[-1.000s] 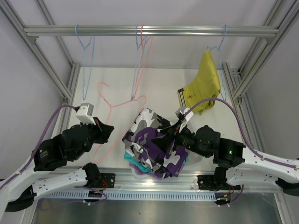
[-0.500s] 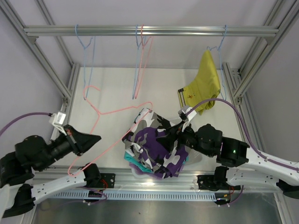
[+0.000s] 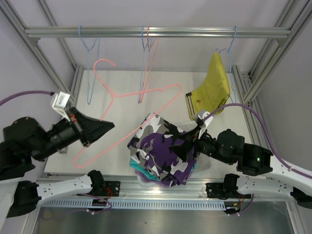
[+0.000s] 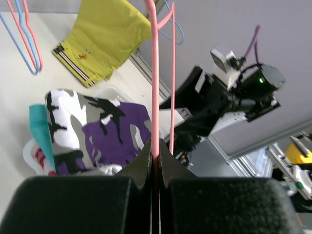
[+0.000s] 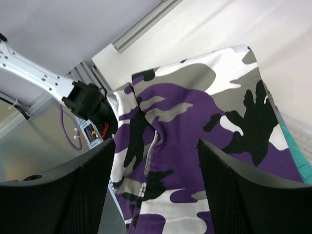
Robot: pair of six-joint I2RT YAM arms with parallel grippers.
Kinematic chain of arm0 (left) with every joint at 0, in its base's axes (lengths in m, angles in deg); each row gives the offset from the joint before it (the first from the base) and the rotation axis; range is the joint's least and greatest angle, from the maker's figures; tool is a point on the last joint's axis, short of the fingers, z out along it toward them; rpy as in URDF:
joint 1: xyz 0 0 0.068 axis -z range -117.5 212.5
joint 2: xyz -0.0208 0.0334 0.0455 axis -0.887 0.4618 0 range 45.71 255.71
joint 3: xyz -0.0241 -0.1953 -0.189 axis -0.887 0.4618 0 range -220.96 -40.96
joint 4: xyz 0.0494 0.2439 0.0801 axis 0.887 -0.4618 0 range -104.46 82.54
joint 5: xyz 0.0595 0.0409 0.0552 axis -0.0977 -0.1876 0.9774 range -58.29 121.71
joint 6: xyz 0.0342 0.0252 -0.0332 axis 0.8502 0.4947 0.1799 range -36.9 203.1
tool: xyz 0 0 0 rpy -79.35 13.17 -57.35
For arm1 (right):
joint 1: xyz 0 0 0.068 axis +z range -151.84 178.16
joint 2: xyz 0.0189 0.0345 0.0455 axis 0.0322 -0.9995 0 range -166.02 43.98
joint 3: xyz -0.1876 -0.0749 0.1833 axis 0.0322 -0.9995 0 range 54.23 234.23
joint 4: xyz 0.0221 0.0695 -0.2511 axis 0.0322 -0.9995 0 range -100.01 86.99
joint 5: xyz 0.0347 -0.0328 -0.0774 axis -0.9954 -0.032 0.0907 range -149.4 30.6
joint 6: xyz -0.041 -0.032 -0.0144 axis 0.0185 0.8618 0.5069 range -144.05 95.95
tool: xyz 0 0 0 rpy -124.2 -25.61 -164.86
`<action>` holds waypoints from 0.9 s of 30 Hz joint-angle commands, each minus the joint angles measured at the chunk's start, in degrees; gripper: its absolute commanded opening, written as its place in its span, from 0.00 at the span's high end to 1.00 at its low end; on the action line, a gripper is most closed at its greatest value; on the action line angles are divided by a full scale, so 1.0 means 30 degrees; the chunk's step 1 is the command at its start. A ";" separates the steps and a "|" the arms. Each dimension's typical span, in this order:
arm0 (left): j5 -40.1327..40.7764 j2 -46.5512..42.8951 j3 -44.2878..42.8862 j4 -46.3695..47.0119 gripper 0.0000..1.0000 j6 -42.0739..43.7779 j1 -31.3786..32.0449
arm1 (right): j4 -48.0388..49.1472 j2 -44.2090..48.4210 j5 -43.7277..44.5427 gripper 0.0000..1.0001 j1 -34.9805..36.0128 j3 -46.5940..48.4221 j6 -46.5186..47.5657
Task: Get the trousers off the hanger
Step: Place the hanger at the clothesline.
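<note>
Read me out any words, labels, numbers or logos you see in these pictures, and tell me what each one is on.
No text can be read anywhere in these views.
The mustard yellow trousers carry a small mark near the striped cuff: too small to read.

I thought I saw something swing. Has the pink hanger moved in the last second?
Yes. Pinched in the left fingers, the pink hanger has swung up: its hook now lies much nearer the top rail, its far end nearer the yellow trousers.
</note>
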 commanded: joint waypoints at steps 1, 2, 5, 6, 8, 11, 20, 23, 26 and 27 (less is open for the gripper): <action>0.0982 0.2433 -0.1480 0.1375 1.00 0.1724 0.0082 | -0.1497 0.0023 -0.0092 0.27 0.0371 0.0626 0.0124; 0.1683 0.3019 -0.2208 0.1115 1.00 0.1729 0.0111 | -0.1557 0.0052 -0.0004 0.27 0.0402 0.0596 0.0123; 0.3764 0.5100 -0.3325 0.1375 1.00 0.2430 0.0199 | -0.1762 0.0169 0.0318 0.27 0.0607 0.0450 0.0240; 0.4176 0.6120 -0.3735 0.1492 1.00 0.2606 0.0228 | -0.1850 0.0170 0.0464 0.27 0.0607 0.0450 0.0241; 0.4822 0.7325 -0.4468 0.1610 1.00 0.3280 0.0229 | -0.1997 0.0141 0.0553 0.27 0.0695 0.0420 0.0357; 0.5494 0.9845 -0.6167 0.1582 1.00 0.3691 0.0258 | -0.2143 0.0053 0.0758 0.26 0.0695 0.0362 0.0504; 0.8426 1.6813 -1.3541 0.0644 1.00 0.4920 0.0258 | -0.2232 0.0520 0.1490 0.26 0.0754 -0.0282 0.0358; 0.9508 1.8574 -1.4837 0.0935 1.00 0.5595 0.0258 | -0.1822 0.0667 0.1432 0.25 0.0724 -0.0955 0.0358; 1.0213 1.9400 -1.5282 0.1725 0.99 0.6297 0.0170 | -0.1383 0.0784 0.1257 0.25 0.0724 -0.1717 0.0387; 1.0389 1.9866 -1.5311 0.2308 0.99 0.6676 0.0170 | -0.1266 0.0843 0.1140 0.24 0.0724 -0.1921 0.0387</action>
